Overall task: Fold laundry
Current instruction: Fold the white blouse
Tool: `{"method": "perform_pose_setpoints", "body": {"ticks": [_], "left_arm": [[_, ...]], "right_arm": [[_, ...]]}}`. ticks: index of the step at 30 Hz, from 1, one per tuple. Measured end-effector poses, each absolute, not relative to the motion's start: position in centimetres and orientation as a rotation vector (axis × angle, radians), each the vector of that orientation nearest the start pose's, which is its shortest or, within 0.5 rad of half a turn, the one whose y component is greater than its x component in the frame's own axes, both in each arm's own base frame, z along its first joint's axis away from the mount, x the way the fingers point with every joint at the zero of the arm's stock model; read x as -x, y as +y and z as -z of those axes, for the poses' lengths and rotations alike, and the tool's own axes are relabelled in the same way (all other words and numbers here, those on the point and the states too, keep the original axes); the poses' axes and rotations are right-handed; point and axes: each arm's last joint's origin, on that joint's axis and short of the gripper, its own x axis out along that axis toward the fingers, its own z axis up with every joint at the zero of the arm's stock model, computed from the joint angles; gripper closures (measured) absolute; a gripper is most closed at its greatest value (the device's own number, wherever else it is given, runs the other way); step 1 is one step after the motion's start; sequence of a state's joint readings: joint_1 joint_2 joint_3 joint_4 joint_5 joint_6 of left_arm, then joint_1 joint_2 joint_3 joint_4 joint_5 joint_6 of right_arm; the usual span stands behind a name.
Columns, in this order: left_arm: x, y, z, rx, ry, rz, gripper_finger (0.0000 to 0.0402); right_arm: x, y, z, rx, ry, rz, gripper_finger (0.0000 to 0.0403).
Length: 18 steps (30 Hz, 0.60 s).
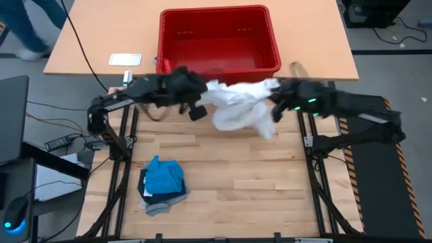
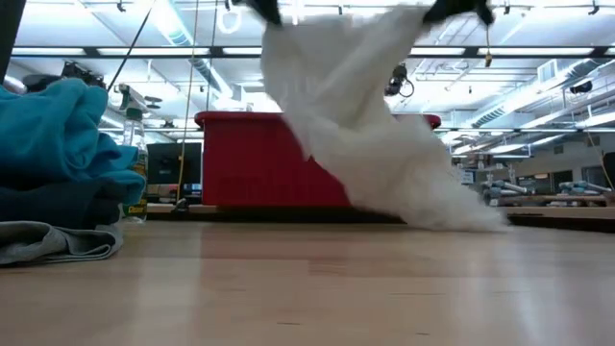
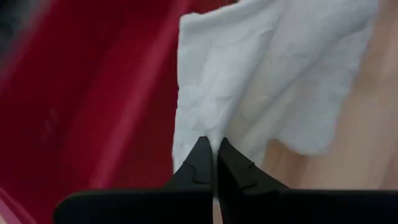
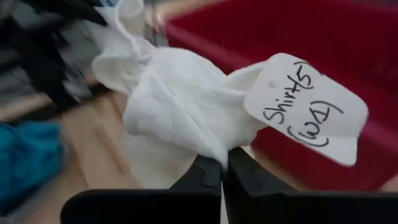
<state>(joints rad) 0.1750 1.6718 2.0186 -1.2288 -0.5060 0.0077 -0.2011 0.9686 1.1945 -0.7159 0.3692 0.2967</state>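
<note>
Both grippers hold the white cloth (image 1: 237,108) up in the air, just in front of the red basket (image 1: 217,40)

Your left gripper (image 3: 214,155) and right gripper (image 4: 224,167) are each closed on one edge of it; a paper tag (image 4: 305,109) hangs there. At 7 o'clock you see the blue garment (image 1: 164,175) on a folded stack

Right gripper (image 4: 224,167) pinches tagged white cloth (image 4: 177,106) beside red basket (image 4: 292,31).
</note>
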Motion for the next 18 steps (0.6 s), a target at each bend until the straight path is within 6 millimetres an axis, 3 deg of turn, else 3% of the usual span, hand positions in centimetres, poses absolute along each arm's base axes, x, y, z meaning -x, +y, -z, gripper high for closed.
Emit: {"method": "perform_pose_setpoints", "body": {"ticks": [6, 9, 14, 18], "left_arm": [[-27.7, 3.8, -51.8, -0.349, 0.613, -0.492, 0.04], [-26.2, 2.0, -53.5, -0.434, 0.486, -0.423, 0.04], [-24.3, -0.1, -54.9, -0.452, 0.388, -0.348, 0.04], [-23.8, -0.9, -54.4, -0.416, 0.426, -0.32, 0.04]], "right_arm": [[-13.9, -2.9, -46.5, -0.207, 0.228, 0.419, 0.04], [-13.0, -2.0, -48.9, -0.214, 0.167, 0.221, 0.04], [-12.6, -1.2, -50.6, -0.245, 0.152, 0.011, 0.04], [-14.1, -0.9, -49.3, -0.361, 0.287, -0.05, 0.0401]]}}
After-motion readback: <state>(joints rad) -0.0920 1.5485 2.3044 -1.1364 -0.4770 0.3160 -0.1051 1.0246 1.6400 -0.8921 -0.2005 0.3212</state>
